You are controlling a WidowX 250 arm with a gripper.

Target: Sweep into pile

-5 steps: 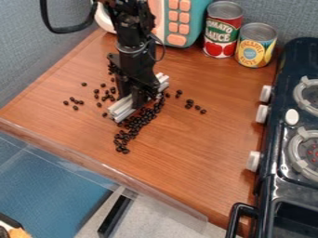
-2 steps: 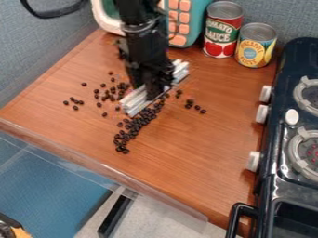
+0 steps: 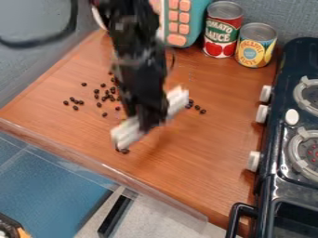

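Observation:
My gripper (image 3: 149, 122) hangs over the middle of the wooden counter, shut on a whitish bar-shaped sweeping tool (image 3: 127, 132) that lies slantwise from lower left to upper right. Dark beans (image 3: 107, 96) are scattered to the left of the arm, with a few stray ones (image 3: 76, 101) farther left. Several beans (image 3: 197, 107) sit just right of the tool's upper end, and a couple (image 3: 124, 150) lie at its lower left end. The tool and gripper hide the part of the counter beneath them.
Behind stand a tomato sauce can (image 3: 222, 29), a pineapple can (image 3: 255, 45) and a teal toy with orange buttons (image 3: 179, 23). A dark toy stove (image 3: 289, 135) borders the right side. A clear ledge (image 3: 112, 171) runs along the counter's front edge.
The gripper and tool first shifted up and right, then came down toward the front. They now cover the spot where the long trail of beans was seen.

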